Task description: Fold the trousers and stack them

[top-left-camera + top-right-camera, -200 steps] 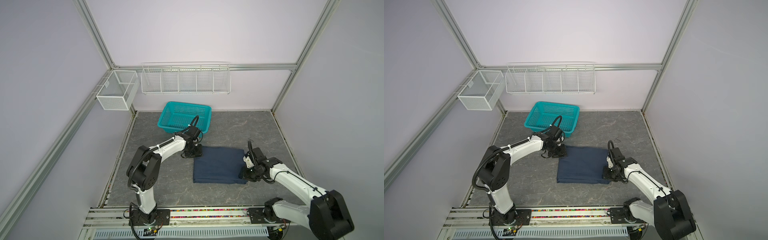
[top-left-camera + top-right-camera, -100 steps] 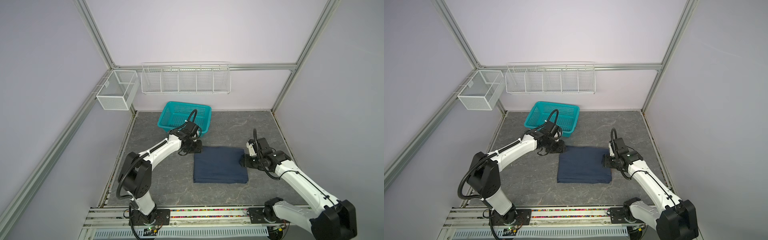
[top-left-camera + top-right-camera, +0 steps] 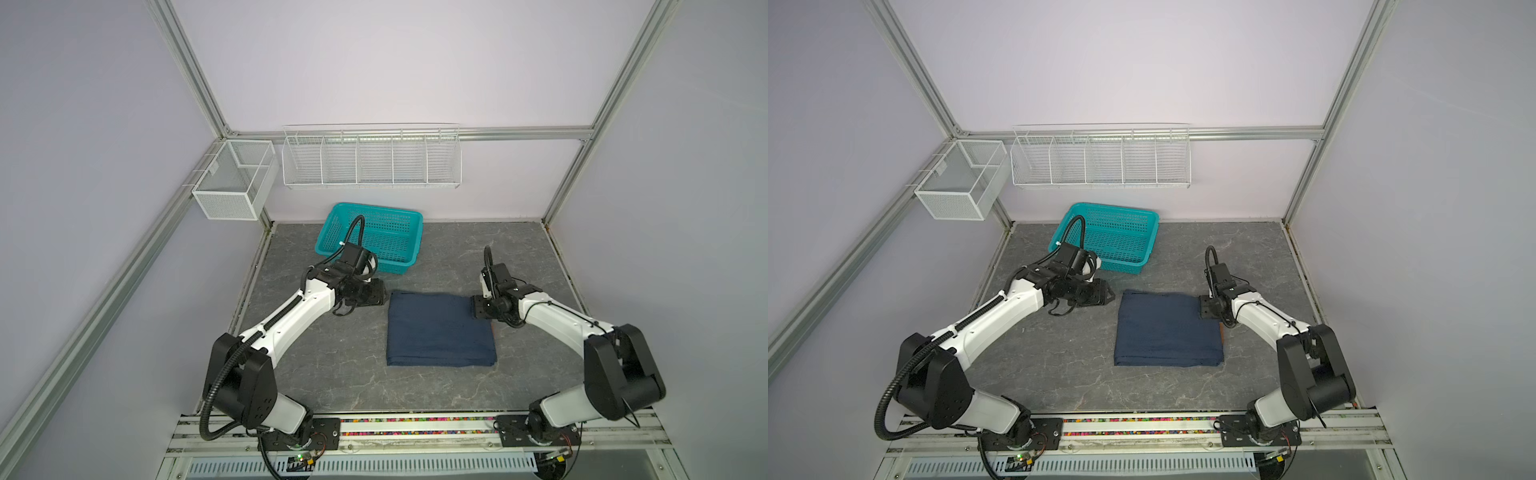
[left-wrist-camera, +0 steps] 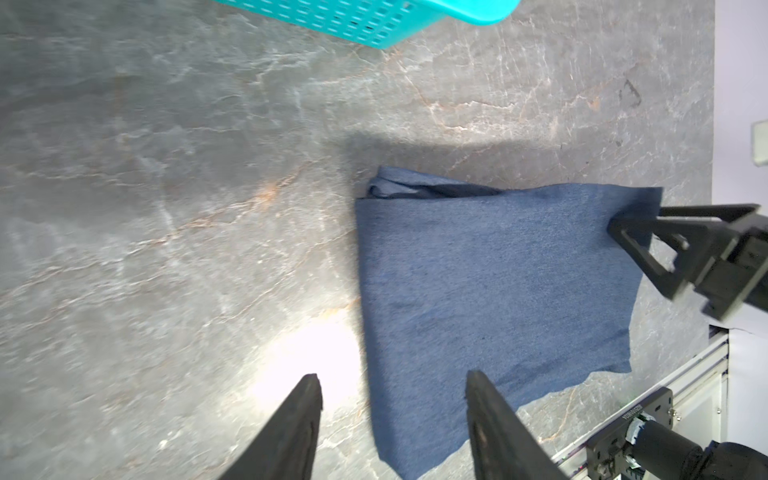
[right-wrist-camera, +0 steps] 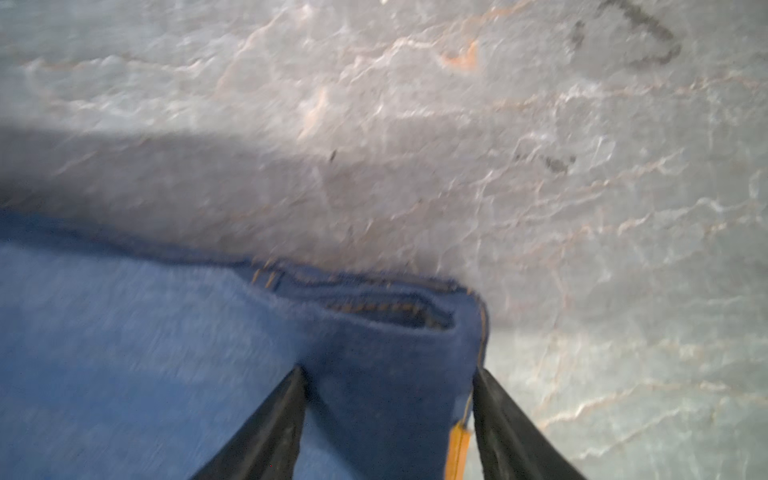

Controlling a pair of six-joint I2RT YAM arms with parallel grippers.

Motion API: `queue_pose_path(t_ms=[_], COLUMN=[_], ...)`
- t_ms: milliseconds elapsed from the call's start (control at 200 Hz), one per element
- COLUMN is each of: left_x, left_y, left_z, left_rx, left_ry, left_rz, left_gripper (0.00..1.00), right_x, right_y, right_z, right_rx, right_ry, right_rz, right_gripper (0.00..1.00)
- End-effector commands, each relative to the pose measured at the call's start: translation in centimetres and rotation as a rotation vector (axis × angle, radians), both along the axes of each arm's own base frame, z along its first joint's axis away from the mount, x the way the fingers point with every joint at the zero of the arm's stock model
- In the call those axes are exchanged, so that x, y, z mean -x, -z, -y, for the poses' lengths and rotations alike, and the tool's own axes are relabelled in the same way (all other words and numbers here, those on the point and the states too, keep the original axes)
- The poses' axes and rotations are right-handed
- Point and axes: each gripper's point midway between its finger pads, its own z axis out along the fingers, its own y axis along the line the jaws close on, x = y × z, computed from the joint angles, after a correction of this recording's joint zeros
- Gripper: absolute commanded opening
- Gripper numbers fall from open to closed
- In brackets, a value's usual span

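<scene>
The trousers (image 3: pixel 440 328) (image 3: pixel 1167 328) lie folded into a flat dark navy square in the middle of the grey table. A tan patch edge (image 5: pixel 457 446) peeks out at their right side. My left gripper (image 3: pixel 383 296) (image 4: pixel 392 376) hangs open just off the fold's far left corner, empty, with one finger over the cloth edge (image 4: pixel 490 282). My right gripper (image 3: pixel 473 308) (image 5: pixel 388 370) is open at the far right corner, its fingers astride the denim (image 5: pixel 166 332), which lies on the table.
A teal basket (image 3: pixel 392 261) (image 4: pixel 374 25) stands behind the left gripper near the back wall. A white wire rack (image 3: pixel 370 158) and a mesh box (image 3: pixel 232 183) hang on the walls. The arm bases sit on the front rail (image 3: pixel 415 432).
The right gripper slid along the trousers' right edge from the front toward the far corner, and its jaws widened. The left gripper drew slightly left off the cloth and opened further.
</scene>
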Motion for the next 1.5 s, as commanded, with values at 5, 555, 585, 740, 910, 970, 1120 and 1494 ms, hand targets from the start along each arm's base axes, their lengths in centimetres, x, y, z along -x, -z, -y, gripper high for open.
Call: queue_pose_path(t_ms=[5,555,585,740,910,970,1120,1494], left_x=[0.5,1.5,1.7,2.2,2.7,2.7,2.7,2.3], left_y=[-0.1,0.1,0.1,0.1,-0.3,-0.7,-1.9,-2.1], left_z=[-0.8,-3.4,-3.4,-3.2,-2.6,-2.4,-0.9,0.4], left_rx=[0.015,0.021,0.022,0.059,0.129,0.159,0.274,0.319], left_ry=[0.015,-0.004,-0.006,-0.011,-0.032,-0.034,-0.032,-0.037], left_rz=[0.0,-0.014,-0.017,-0.024,-0.019,-0.007,0.027,0.069], left_gripper=[0.56,0.63,0.65,0.91,0.99,1.0,1.0,1.0], right_x=[-1.8,2.3,2.9,3.3,3.3,3.3,1.9,-1.7], right_y=[0.2,-6.9,-6.4,-3.9,0.1,1.4,2.1,4.2], right_z=[1.5,-5.4,-6.3,-8.9,-9.5,-9.0,-7.4,-0.9], right_rx=[0.05,-0.114,-0.119,-0.073,-0.024,0.008,0.1,0.095], right_ry=[0.036,-0.059,-0.077,-0.132,-0.134,-0.121,-0.143,-0.109], right_rz=[0.015,0.11,0.108,0.097,0.03,0.008,-0.016,-0.191], right_gripper=[0.63,0.83,0.85,0.92,0.95,0.97,0.99,0.97])
